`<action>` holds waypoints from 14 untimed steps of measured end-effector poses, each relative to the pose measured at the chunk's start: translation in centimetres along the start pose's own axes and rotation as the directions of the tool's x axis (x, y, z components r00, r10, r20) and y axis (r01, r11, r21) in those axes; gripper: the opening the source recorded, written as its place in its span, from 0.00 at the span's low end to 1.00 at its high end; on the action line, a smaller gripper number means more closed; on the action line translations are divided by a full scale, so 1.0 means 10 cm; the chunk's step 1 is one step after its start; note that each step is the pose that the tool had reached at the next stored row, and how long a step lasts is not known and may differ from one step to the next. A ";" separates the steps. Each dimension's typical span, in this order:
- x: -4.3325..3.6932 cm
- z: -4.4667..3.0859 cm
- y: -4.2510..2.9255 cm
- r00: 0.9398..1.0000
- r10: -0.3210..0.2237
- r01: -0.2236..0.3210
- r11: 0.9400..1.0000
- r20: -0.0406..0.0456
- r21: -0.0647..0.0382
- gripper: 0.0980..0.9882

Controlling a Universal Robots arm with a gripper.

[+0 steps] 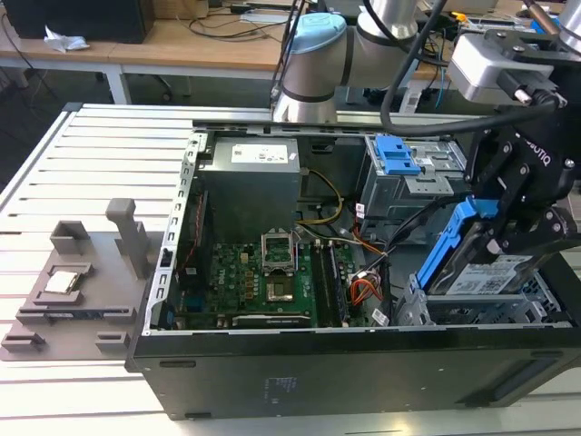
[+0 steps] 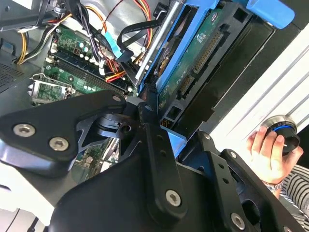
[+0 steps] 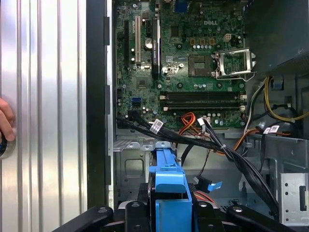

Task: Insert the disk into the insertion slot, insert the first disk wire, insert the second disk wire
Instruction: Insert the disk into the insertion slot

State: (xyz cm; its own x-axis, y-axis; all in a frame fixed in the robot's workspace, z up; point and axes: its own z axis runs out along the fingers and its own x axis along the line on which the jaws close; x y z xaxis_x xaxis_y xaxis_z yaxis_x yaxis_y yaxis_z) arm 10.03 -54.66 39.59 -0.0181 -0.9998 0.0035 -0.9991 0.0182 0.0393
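My gripper [image 1: 495, 243] is shut on the disk [image 1: 481, 272], a grey drive with a white label in a bright blue carrier. It holds the disk tilted, lower end down, just above the insertion slot [image 1: 419, 307], a silver perforated cage in the case's near corner at the exterior view's right. In the second wrist view the black fingers [image 2: 145, 121] clamp the blue carrier [image 2: 166, 72] and the disk's green underside [image 2: 193, 58] shows. The first wrist view has the carrier [image 3: 168, 186] over the cage [image 3: 128, 166]. A short stretch of red cable [image 3: 203, 195] lies beside it; I cannot tell the disk wires apart.
The open case holds a green motherboard [image 1: 263, 277], a power supply [image 1: 250, 173] and a taller grey cage with a blue latch [image 1: 397, 156]. Black and orange cable bundles [image 3: 212, 142] cross above the slot. A hand [image 2: 265, 152] rests on a knob on the slatted table. Grey fixtures [image 1: 68, 286] stand beside the case.
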 end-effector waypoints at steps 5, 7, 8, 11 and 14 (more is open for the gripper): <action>0.000 0.006 0.000 1.000 0.000 0.000 1.000 0.000 0.000 0.30; 0.000 0.008 0.000 1.000 0.000 0.000 1.000 0.000 0.000 0.30; 0.000 0.009 0.000 1.000 0.000 0.000 1.000 0.000 0.000 0.30; 0.000 0.014 0.000 1.000 0.000 0.000 1.000 0.000 0.000 0.38; 0.000 0.018 -0.001 1.000 0.000 0.000 1.000 0.000 0.000 0.37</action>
State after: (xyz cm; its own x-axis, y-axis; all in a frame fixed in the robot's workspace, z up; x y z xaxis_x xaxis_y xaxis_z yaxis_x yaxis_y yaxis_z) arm 10.03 -54.66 39.41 -0.0181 -0.9998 0.0035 -0.9991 0.0182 0.0393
